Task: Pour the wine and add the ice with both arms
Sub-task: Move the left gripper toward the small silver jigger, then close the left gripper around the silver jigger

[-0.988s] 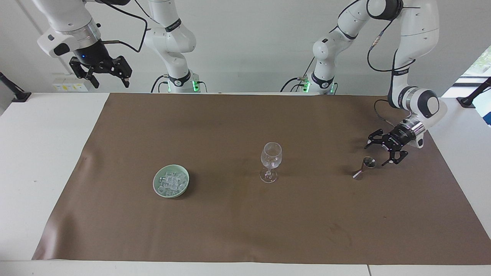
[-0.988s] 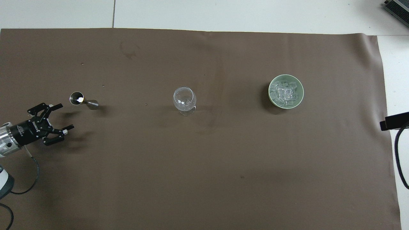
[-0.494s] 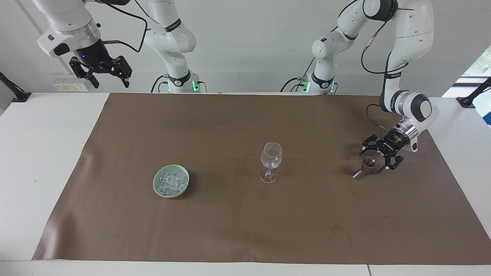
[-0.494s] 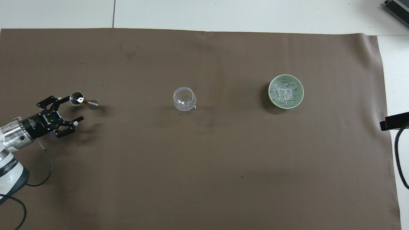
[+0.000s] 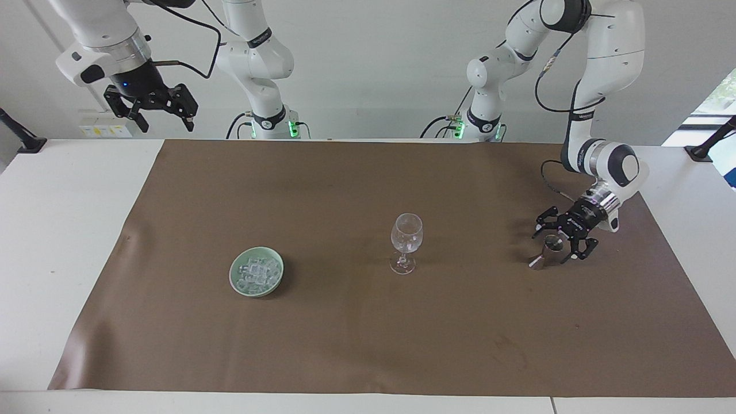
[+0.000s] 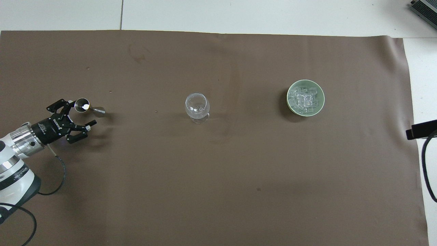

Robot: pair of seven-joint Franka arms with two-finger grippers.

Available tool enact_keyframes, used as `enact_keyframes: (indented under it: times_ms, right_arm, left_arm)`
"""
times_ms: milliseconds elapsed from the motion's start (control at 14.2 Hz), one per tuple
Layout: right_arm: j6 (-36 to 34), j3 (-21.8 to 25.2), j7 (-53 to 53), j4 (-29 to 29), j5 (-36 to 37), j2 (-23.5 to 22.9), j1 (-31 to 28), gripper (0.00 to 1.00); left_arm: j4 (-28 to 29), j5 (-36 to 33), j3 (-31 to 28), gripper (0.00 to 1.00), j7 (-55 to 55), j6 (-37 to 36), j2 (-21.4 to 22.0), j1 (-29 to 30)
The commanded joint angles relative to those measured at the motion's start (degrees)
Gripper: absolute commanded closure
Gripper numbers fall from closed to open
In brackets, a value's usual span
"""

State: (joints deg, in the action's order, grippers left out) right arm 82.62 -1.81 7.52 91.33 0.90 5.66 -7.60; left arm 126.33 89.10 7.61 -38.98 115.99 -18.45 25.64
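My left pincer (image 5: 553,245) has come in low over the brown mat (image 5: 368,345) since a second ago and now brackets the steel jigger (image 5: 547,250), one fingertip (image 5: 538,230) on each side, spread wide and not yet touching it as far as I can see. The jigger stands upright near the left arm's end of the worktop (image 5: 52,230). That tells me the approach is nearly done and closing on it is next. Toward the middle stands the empty wine glass (image 5: 406,242), well apart. Near the right arm's end sits the green bowl (image 5: 237,282) heaped with ice (image 5: 257,272). My right pincer (image 5: 162,115) waits raised above that end's corner nearest the robots, also spread, holding nothing
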Motion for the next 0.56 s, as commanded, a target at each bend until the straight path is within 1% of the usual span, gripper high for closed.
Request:
enact_keyframes:
  times_ms: [0,494]
  right_arm:
    - [-0.35,-0.04,0.56,0.16,-0.73,0.58,-0.13,0.00]
    - [-0.35,-0.04,0.56,0.16,-0.73,0.58,-0.13,0.00]
  left_arm:
    - [0.32,3.26,-0.40,0.00,1.37,3.18,-0.53,-2.34]
    - [0.41,3.98,-0.49,0.00,1.80,3.46,-0.53,-2.79]
